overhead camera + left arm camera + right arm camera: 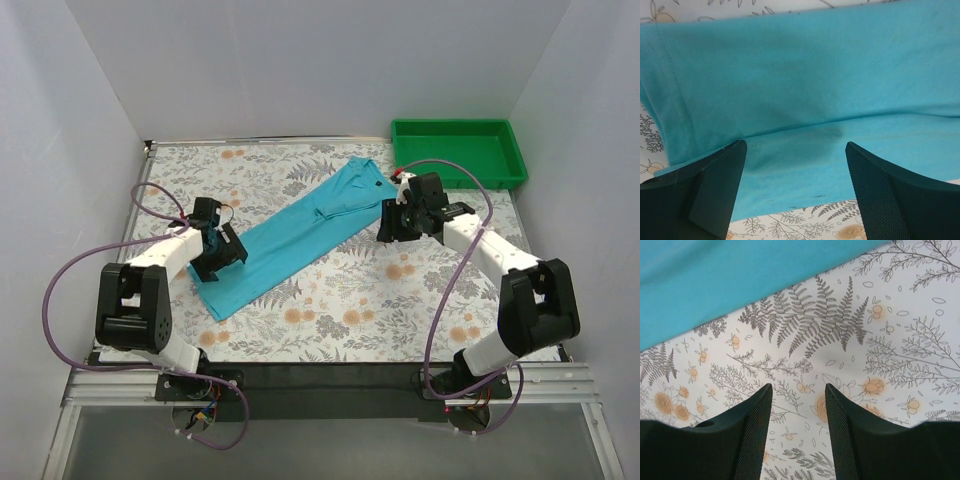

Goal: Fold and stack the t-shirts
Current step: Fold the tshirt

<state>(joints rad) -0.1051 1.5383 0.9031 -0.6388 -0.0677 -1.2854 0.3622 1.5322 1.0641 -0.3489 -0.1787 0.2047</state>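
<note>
One turquoise-blue t-shirt lies folded into a long narrow strip, running from near left to far right on the floral table. Its collar end is at the far right. My left gripper is open over the shirt's near-left end; in the left wrist view the shirt fills the frame, with a fold edge between the fingers. My right gripper is open and empty beside the shirt's right edge; the right wrist view shows only a corner of the shirt and bare tablecloth between the fingers.
A green plastic tray stands at the far right corner. White walls close in the left, back and right sides. The floral tablecloth covers the table in front of the shirt.
</note>
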